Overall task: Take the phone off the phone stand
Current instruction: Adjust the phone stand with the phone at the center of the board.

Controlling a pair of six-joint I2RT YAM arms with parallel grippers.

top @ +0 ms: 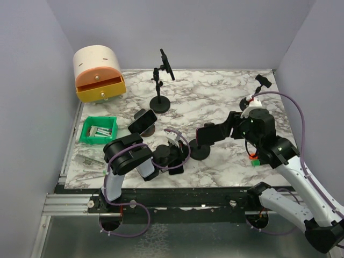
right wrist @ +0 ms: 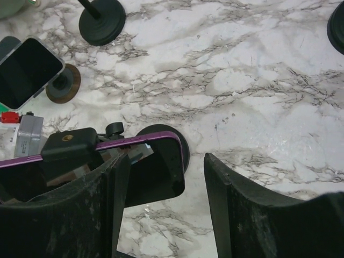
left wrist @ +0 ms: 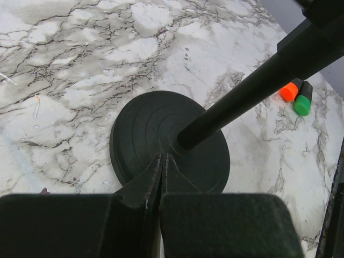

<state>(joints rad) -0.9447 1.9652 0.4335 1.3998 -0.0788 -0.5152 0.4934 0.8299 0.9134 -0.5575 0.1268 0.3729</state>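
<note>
The phone point(right wrist: 161, 172) has a purple case and a dark screen. It sits sideways in the black clamp point(right wrist: 70, 146) of the phone stand. The stand's round black base point(left wrist: 156, 134) rests on the marble, and its pole point(left wrist: 258, 80) leans up to the right. My left gripper point(left wrist: 163, 157) is shut, its tips resting on the near rim of that base. My right gripper point(right wrist: 165, 158) is open, with the phone's free end between its fingers. The right finger point(right wrist: 236, 204) stands apart from the phone. In the top view the phone point(top: 207, 133) hangs over the base point(top: 200, 152).
A second phone point(top: 142, 121) sits on a brown-based stand beside the left arm. A third stand point(top: 159, 103) holds a phone at the back, and a small holder point(top: 262, 81) stands far right. Also in view are a green bin point(top: 98, 129), a drawer box point(top: 98, 72) and orange and green markers point(left wrist: 295, 98).
</note>
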